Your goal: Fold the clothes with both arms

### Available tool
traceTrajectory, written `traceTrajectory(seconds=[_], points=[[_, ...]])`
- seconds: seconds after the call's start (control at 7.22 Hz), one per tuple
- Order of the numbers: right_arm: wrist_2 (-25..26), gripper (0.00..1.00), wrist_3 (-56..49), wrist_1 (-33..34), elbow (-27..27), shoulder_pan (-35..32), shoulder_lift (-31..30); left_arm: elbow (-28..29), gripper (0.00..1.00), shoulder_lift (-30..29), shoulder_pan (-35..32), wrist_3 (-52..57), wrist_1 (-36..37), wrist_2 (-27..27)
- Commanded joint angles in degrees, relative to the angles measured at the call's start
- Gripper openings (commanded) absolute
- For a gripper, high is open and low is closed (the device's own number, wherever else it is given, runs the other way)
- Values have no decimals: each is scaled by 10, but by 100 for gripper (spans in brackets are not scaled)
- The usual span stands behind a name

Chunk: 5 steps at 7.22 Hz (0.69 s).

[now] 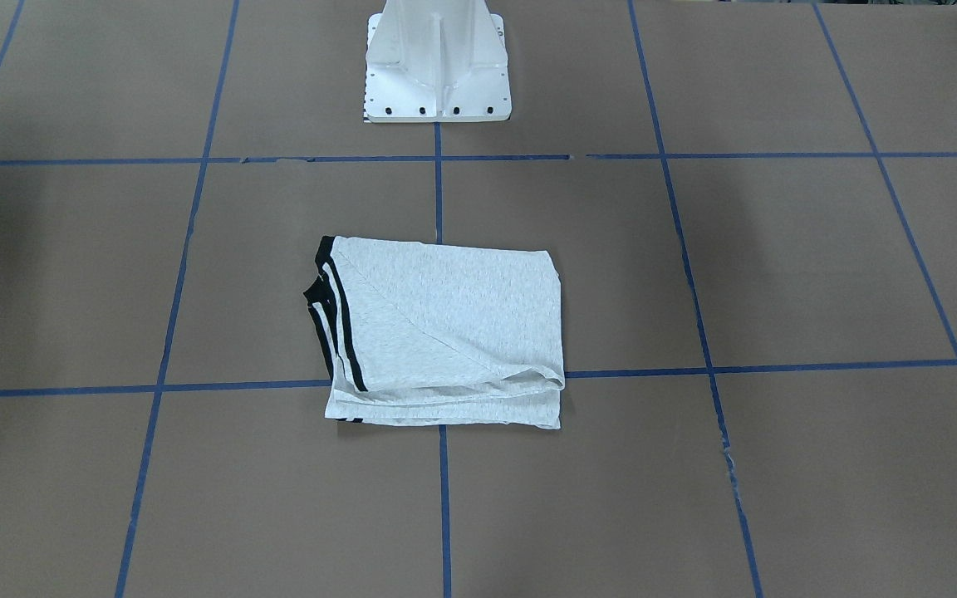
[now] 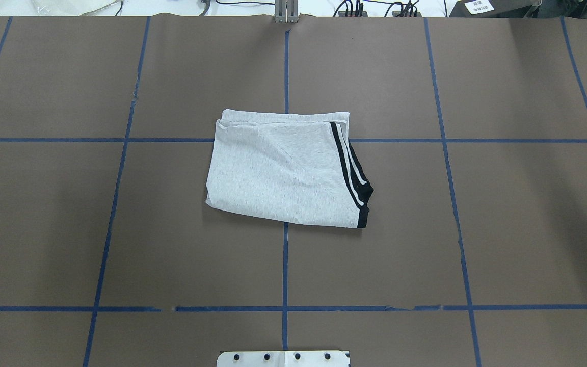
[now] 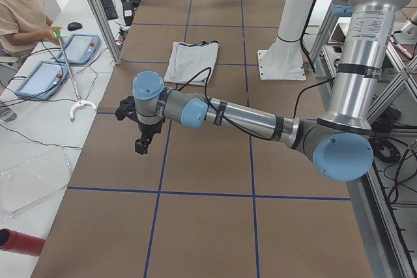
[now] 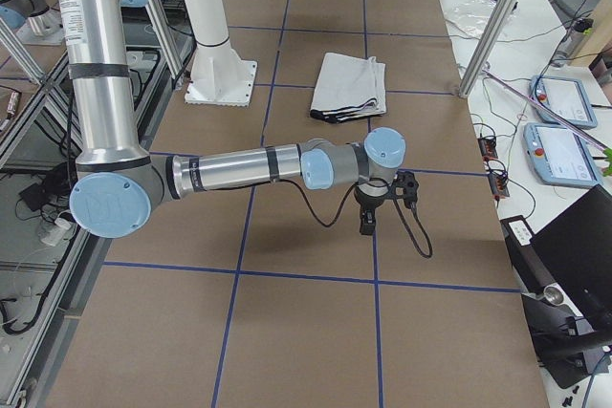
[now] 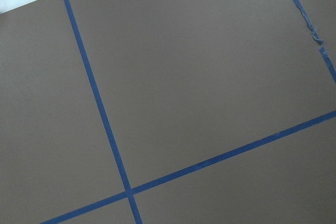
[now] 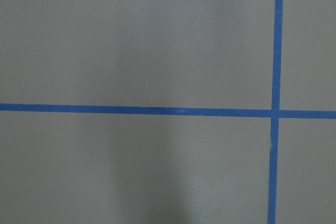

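Observation:
The grey T-shirt (image 1: 445, 332) lies folded into a flat rectangle at the table's middle, its black-and-white stripes along one edge; its print is hidden. It also shows in the overhead view (image 2: 283, 173) and both side views (image 3: 192, 62) (image 4: 351, 83). My left gripper (image 3: 140, 142) hangs over bare table far to the shirt's left, holding nothing that I can see. My right gripper (image 4: 368, 222) hangs over bare table far to the shirt's right. Both show clearly only in the side views, so I cannot tell if they are open or shut. Both wrist views show only brown table and blue tape, besides a white surface beyond the table's edge in the left one.
The white pedestal base (image 1: 437, 66) stands behind the shirt. Blue tape lines (image 2: 286, 265) grid the brown table. An operator (image 3: 19, 11) holding a rod sits beyond the table's front edge with teach pendants (image 3: 78, 47). Both pendants (image 4: 564, 102) lie beyond that edge too.

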State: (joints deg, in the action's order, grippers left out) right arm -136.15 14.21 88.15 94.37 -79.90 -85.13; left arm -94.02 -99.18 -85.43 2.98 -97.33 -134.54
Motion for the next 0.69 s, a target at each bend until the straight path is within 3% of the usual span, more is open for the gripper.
traceTrajectory(seconds=[0.0, 0.28, 0.55], points=[[3, 100, -32, 5, -2, -1, 1, 9, 100, 3, -1, 0, -8, -1], [4, 100, -80, 7, -11, -2, -14, 8, 100, 48, -2, 4, -38, -62], [-4, 100, -105, 6, -12, -16, -40, 10, 100, 70, -3, -2, -69, -51]])
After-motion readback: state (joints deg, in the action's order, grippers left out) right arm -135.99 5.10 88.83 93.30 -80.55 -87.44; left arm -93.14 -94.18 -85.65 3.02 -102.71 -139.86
